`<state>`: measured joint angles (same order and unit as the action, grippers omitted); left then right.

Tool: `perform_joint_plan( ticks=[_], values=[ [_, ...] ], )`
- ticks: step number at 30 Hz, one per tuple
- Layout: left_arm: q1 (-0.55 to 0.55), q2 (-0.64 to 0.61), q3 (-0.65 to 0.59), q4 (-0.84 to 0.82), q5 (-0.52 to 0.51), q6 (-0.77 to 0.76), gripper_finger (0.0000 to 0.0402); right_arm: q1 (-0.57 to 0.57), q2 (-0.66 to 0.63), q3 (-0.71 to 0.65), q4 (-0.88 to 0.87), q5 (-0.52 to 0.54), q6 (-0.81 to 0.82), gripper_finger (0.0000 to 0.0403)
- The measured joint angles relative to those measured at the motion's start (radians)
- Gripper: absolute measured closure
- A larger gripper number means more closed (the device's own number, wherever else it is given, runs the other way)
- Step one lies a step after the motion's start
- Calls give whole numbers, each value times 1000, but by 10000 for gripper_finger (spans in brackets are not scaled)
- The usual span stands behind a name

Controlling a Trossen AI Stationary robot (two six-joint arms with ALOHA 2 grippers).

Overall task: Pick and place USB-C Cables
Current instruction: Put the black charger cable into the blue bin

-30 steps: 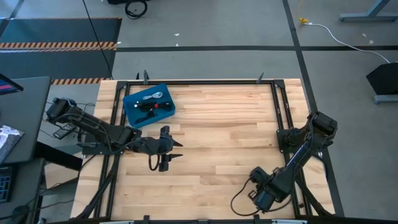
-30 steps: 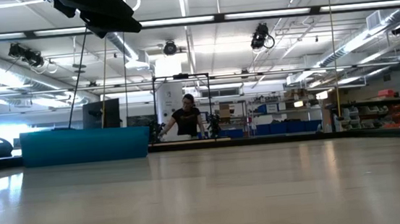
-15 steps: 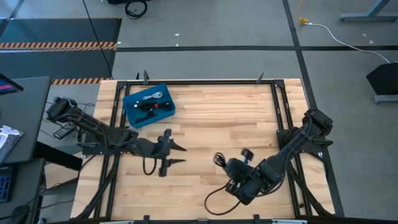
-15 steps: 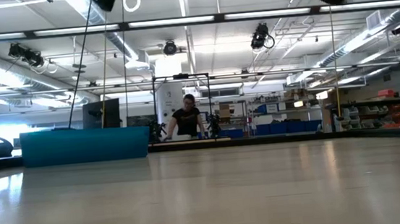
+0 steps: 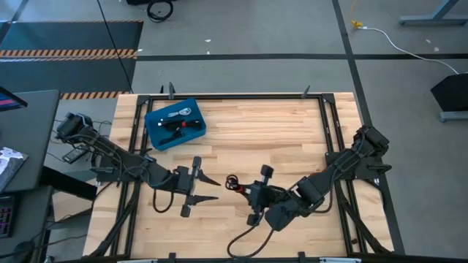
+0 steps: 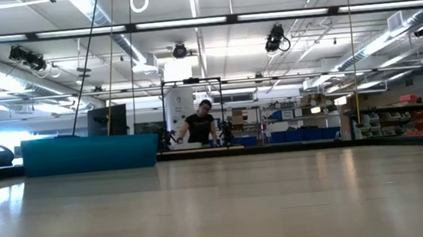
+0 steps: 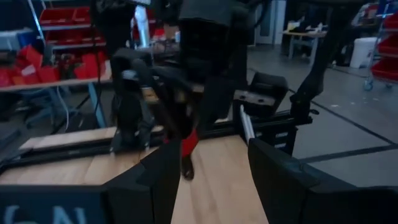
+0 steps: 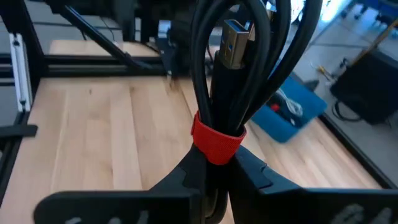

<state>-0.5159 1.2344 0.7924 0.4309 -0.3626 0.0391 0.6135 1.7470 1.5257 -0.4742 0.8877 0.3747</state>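
The black-and-red cable is held above the table, right of and below the blue bin in the high view; its red band sits just above the fingers. The other cables lie inside the bin. The table is light wood with a black frame. In the low view, a person stands in the workshop beyond the table.

Right gripper: jaws clamped on the cable. Left gripper: jaws apart, empty, facing the cable, lower right of the bin.

Half a second ago the right gripper was farther from the bin; it has moved toward the left gripper.
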Motion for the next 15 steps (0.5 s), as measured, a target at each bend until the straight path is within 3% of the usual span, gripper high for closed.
perform_joint_plan(
  ticks=[6,15],
  values=[
    [-8,37,0,64,9,43,209,-33,0,0,95,-51,-102,359],
    [-5,74,0,163,8,86,209,-49,1,0,128,-112,-117,359]
  ],
)
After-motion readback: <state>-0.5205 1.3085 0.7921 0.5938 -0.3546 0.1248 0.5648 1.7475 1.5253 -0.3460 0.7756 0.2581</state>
